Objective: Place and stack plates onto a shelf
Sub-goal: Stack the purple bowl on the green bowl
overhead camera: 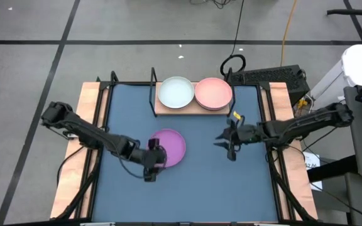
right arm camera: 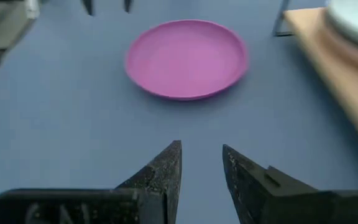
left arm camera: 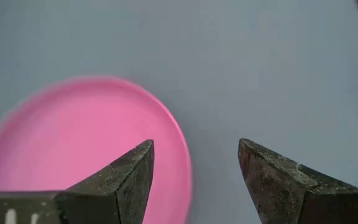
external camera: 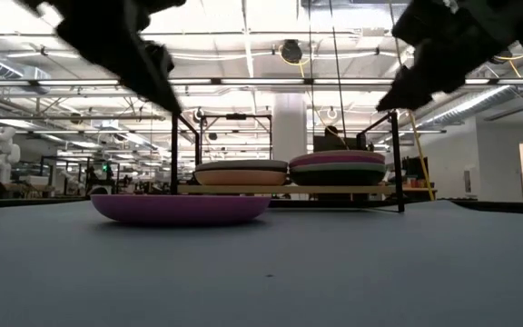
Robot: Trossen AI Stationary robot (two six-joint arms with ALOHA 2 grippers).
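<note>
A purple plate (overhead camera: 173, 147) lies flat on the blue table, also seen in the low view (external camera: 180, 207) and in the right wrist view (right arm camera: 186, 57). My left gripper (overhead camera: 159, 158) hovers open above the plate's near left rim (left arm camera: 86, 143), touching nothing. To the plate's right, my right gripper (overhead camera: 224, 141) hangs open above the bare table, its fingers (right arm camera: 166, 171) pointing toward the plate. The shelf (overhead camera: 187, 110) at the far edge bears two stacks of plates: one topped by a pale plate (overhead camera: 176, 93), the other by a pink plate (overhead camera: 213, 93).
The shelf's black wire frame (overhead camera: 153, 88) stands up at the board's ends and corners. Raised wooden rails (overhead camera: 92, 125) line the table's left and right sides. Bare blue tabletop (overhead camera: 193, 188) stretches from the plate to the near edge.
</note>
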